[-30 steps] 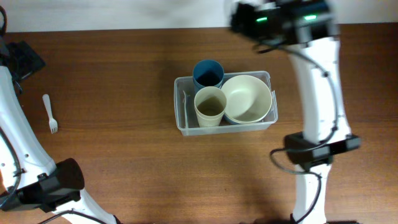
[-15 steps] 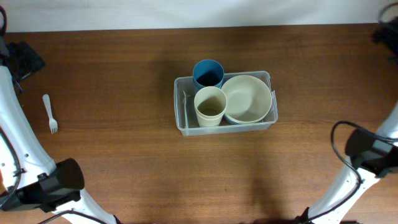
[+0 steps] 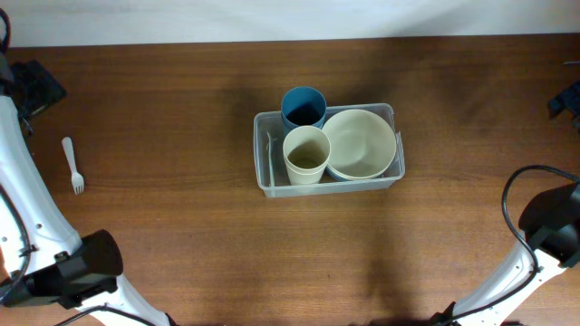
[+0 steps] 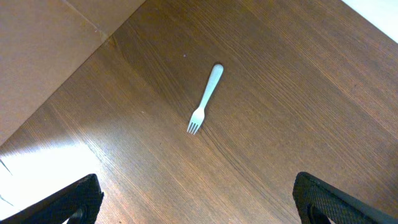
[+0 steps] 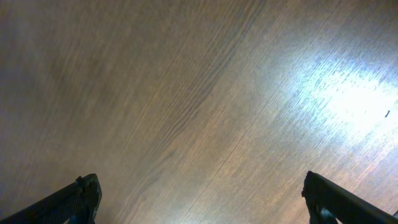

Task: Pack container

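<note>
Wooden table (image 3: 163,109), container (image 3: 272,186) mid-surface; left arm (image 3: 23,199), right arm (image 3: 553,217) at opposite edges; jaws apart, empty

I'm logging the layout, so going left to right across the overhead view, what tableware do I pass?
white fork → grey container, and within it cream cup → cream bowl. The blue cup lines up with the cream cup, so I skip it.
</note>
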Robot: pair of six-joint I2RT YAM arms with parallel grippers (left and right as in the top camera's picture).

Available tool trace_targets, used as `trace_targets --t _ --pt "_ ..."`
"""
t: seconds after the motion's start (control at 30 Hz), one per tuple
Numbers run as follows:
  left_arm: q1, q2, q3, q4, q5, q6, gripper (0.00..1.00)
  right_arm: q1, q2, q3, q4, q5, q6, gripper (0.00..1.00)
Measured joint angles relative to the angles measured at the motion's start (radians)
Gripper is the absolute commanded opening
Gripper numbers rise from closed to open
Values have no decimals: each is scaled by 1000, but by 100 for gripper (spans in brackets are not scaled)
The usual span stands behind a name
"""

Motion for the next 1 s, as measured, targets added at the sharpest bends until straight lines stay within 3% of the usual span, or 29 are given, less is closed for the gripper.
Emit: trace_targets --t 0.43,0.8,1.0 --pt "0 2 0 45 5 0 100 0 0 -19 6 6 -6 99" --pt "2 3 0 161 208 11 100 0 0 -19 6 7 -10 99" --pt "50 24 0 -11 201 89 100 0 0 -19 7 9 -10 99"
